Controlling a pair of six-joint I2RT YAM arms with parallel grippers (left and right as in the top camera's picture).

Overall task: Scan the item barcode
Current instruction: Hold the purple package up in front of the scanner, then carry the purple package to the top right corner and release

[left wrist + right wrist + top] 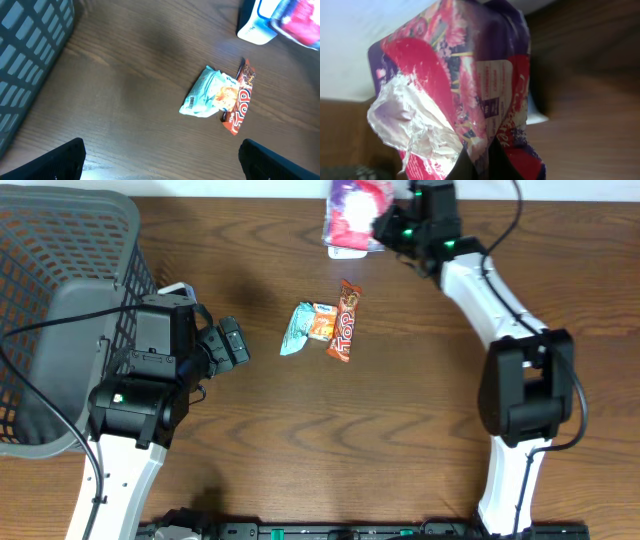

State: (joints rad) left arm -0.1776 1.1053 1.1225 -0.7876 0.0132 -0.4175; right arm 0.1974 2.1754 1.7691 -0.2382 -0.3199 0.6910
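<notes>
A pink and purple snack packet (355,210) hangs at the table's far edge, pinched at its lower end by my right gripper (388,225). In the right wrist view the dark fingers (470,165) are shut on the crinkled packet (450,85), whose torn white seam faces left. I cannot make out a barcode on it. The packet hovers over a white box-like device (350,251), also seen in the left wrist view as a white box (255,27). My left gripper (235,345) stands open and empty over bare wood (160,167), apart from everything.
A light blue packet (305,326) and an orange-red bar (345,320) lie side by side mid-table; the blue packet (207,92) shows a small barcode at its corner. A grey mesh basket (60,240) fills the left side.
</notes>
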